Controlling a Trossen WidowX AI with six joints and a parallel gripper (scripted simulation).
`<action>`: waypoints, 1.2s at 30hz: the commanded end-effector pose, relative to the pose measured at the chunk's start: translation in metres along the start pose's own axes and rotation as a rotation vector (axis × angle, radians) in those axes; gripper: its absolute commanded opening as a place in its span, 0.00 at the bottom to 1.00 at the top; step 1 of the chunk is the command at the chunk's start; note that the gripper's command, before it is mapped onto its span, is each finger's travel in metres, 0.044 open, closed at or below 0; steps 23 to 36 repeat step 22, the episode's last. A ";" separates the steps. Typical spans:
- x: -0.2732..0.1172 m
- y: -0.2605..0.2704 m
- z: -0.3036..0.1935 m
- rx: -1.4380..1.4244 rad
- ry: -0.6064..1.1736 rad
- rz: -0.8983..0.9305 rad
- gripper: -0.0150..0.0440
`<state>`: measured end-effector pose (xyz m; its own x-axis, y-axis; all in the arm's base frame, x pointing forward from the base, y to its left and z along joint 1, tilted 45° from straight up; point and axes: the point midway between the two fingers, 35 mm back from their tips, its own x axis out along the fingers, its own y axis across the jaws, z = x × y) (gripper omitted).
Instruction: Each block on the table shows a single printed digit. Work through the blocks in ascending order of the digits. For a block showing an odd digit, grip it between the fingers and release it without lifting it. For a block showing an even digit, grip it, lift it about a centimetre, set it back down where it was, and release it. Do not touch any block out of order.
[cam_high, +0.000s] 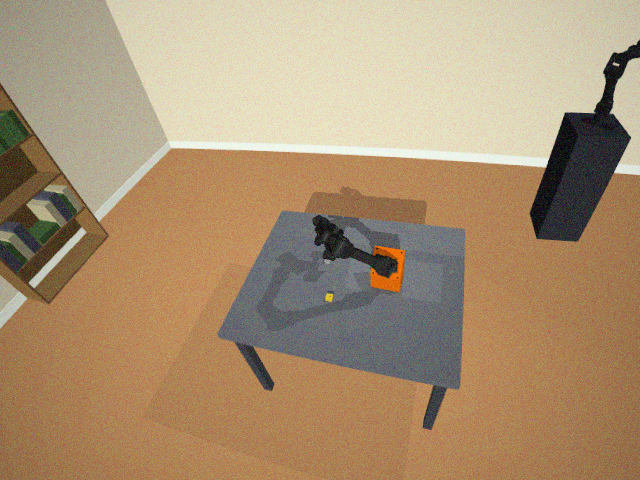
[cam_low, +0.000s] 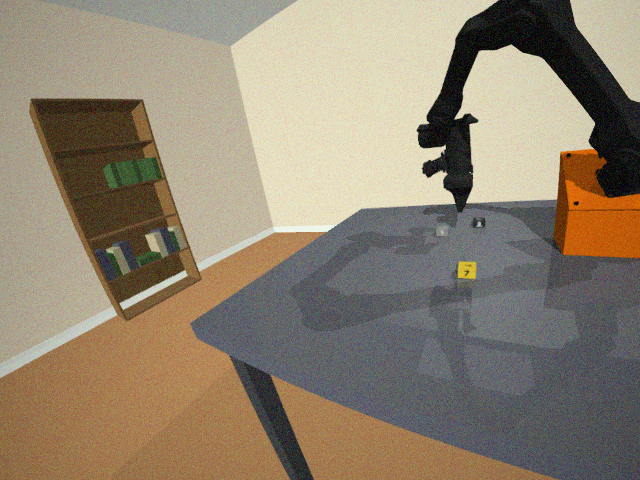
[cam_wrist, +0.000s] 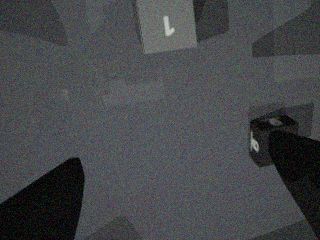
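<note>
A yellow block (cam_high: 329, 297) (cam_low: 466, 270) showing a 7 sits nearest the front. A grey block (cam_high: 326, 261) (cam_low: 442, 230) (cam_wrist: 153, 36) shows a 1, turned upside down in the wrist view, where it is at the top edge. A black block (cam_low: 478, 222) (cam_wrist: 261, 145) shows a 6 in the wrist view, partly covered by the right finger; I cannot make it out in the top view. My gripper (cam_low: 460, 209) (cam_wrist: 177, 155) is open and empty, pointing down above the table, with the grey and black blocks to either side of it in the exterior view.
The arm stands on an orange base (cam_high: 386, 283) (cam_low: 594, 232) on the grey table (cam_high: 330, 341) (cam_low: 361, 372). Arm shadows cross the table top. A bookshelf (cam_low: 116, 206) stands by the wall, and a dark pedestal (cam_high: 573, 180) with another arm stands away from the table.
</note>
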<state>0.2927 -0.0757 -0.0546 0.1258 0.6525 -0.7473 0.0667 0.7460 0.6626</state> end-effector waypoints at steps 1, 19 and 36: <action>-0.017 0.064 0.011 0.004 -0.003 -0.005 0.93; -0.062 0.272 -0.055 -0.004 0.002 0.063 0.93; -0.062 0.272 -0.055 -0.004 0.002 0.063 0.93</action>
